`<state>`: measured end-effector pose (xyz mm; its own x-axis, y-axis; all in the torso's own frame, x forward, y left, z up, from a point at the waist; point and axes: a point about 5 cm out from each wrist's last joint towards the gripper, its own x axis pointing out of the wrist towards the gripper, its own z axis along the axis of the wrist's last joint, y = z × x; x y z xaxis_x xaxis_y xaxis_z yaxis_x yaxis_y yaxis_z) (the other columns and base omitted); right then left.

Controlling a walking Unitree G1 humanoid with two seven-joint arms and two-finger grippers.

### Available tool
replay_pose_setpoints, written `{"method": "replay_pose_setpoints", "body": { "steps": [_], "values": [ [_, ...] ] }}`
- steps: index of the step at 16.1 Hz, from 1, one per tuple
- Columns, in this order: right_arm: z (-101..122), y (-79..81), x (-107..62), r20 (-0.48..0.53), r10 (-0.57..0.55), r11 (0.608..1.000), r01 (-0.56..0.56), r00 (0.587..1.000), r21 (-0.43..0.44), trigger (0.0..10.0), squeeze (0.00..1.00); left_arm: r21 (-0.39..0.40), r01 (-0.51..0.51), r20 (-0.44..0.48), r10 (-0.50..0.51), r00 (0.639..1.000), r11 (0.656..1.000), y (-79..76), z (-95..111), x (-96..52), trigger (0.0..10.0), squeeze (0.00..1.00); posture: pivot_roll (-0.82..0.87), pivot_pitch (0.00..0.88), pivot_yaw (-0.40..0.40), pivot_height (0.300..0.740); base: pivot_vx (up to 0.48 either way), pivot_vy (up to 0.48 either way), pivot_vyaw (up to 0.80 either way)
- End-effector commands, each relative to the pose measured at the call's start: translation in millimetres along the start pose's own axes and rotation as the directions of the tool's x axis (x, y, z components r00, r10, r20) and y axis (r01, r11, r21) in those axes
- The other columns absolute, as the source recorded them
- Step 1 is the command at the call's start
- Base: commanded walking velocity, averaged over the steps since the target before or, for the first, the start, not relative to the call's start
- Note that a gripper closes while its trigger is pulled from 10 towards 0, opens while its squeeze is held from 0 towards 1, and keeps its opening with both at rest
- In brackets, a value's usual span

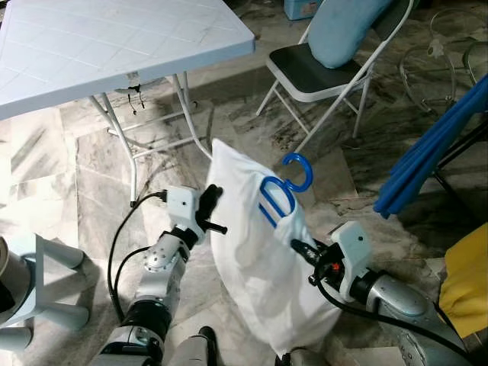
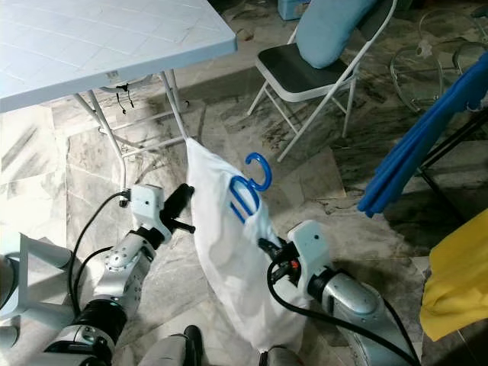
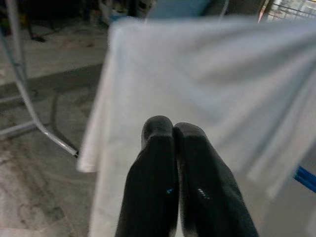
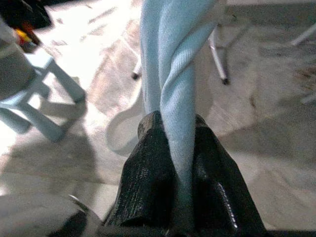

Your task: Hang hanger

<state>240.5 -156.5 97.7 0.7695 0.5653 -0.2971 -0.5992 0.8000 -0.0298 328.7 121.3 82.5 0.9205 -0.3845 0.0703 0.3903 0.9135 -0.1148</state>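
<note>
White cloth dominates the lower centre of the frame: a pale garment (image 1: 252,267) draped on a blue hanger (image 1: 278,194), held up between the two arms above the marble floor (image 1: 61,183). At lower right, the right gripper (image 1: 299,248) is pinching a twisted fold of the garment between its black fingers (image 4: 148,173), as the right wrist view shows plainly. At lower left, the left gripper (image 1: 212,200) sits against the garment's edge with its fingers (image 3: 158,168) pressed together; nothing seems caught between them, though I cannot be sure. The hanger's hook pokes free above the fabric at centre frame, catching on nothing.

Judging by this, the hanging itself is not yet done: the load is lifted and carried, but the hook still needs a rail.

Farther off, a white folding table (image 1: 114,46) fills the upper left, a folding chair (image 1: 320,69) with a blue cushion (image 1: 343,27) stands at upper centre, and blue cloth (image 1: 427,152) slants at the right edge.
</note>
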Motion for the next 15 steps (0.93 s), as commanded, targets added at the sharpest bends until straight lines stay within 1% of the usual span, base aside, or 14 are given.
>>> {"method": "replay_pose_setpoints", "body": {
  "steps": [1,2,3,4,5,6,7,9,10,12,15],
  "values": [
    [0,0.4,-1.5,0.001,0.015,0.999,-0.015,1.0,-0.039,10.0,0.0,0.019,-0.064,0.006,0.064,0.998,0.998,15.3,7,1.1,0.0,0.0,-0.09,0.187,0.068,0.74,0.0,0.0,0.0],
    [2,-2.1,-1.7,0.013,0.006,1.0,-0.005,1.0,-0.019,10.0,0.0,0.008,-0.077,-0.011,0.078,0.997,0.997,18.1,6,2.3,0.0,0.0,-0.09,0.186,0.068,0.74,0.0,0.0,0.0],
    [3,-2.5,-1.6,0.016,0.005,1.0,-0.005,1.0,-0.021,10.0,0.0,0.007,-0.064,-0.013,0.064,0.998,0.998,16.2,6,2.9,0.0,0.0,-0.09,0.186,0.068,0.74,0.0,0.0,0.0],
    [4,-2.9,-0.3,0.023,0.005,0.999,-0.005,1.0,-0.032,10.0,0.0,-0.011,-0.004,-0.018,0.004,1.0,1.0,6.3,4,4.9,0.0,0.0,-0.09,0.183,0.068,0.74,0.0,0.0,0.0],
    [6,-2.5,3.2,0.031,0.001,0.999,0.001,1.0,-0.047,10.0,0.0,-0.016,0.065,-0.022,-0.065,0.998,0.998,-7.5,1,5.9,2.5,0.0,-0.09,0.181,0.065,0.74,0.0,0.0,0.0],
    [8,-1.9,6.9,0.043,-0.005,0.998,0.008,0.999,-0.054,10.0,0.0,-0.026,0.131,-0.021,-0.132,0.991,0.991,-20.2,-2,6.0,9.8,0.0,-0.09,0.181,0.064,0.74,0.0,0.0,0.0],
    [11,-0.5,9.5,0.061,-0.006,0.998,0.009,0.998,-0.059,10.0,0.0,-0.035,0.165,-0.019,-0.166,0.986,0.986,-28.0,-5,4.9,10.0,1.0,-0.09,0.181,0.064,0.74,0.0,0.0,0.0],
    [22,2.1,15.5,0.116,-0.021,0.999,0.024,0.993,-0.027,10.0,0.0,-0.015,0.206,-0.035,-0.206,0.978,0.978,-41.4,-13,1.5,10.0,1.0,-0.09,0.181,0.064,0.74,0.0,0.0,0.0],
    [27,5.4,16.2,0.13,0.002,1.0,0.001,0.992,-0.023,10.0,0.0,-0.012,0.206,-0.027,-0.207,0.978,0.978,-43.1,-12,1.8,10.0,1.0,-0.09,0.181,0.064,0.74,0.0,0.0,0.0],
    [34,8.1,14.3,0.149,0.031,0.999,-0.028,0.988,-0.024,10.0,0.0,0.005,0.186,-0.011,-0.186,0.982,0.982,-41.2,-9,3.9,10.0,1.0,-0.09,0.182,0.058,0.74,0.0,0.0,0.0],
    [45,7.4,10.5,0.19,0.051,0.999,-0.051,0.98,-0.006,10.0,0.0,0.037,0.155,-0.024,-0.154,0.988,0.987,-32.8,-7,4.9,10.0,1.0,-0.1,0.184,0.057,0.74,0.0,0.0,0.0]
  ]
}}
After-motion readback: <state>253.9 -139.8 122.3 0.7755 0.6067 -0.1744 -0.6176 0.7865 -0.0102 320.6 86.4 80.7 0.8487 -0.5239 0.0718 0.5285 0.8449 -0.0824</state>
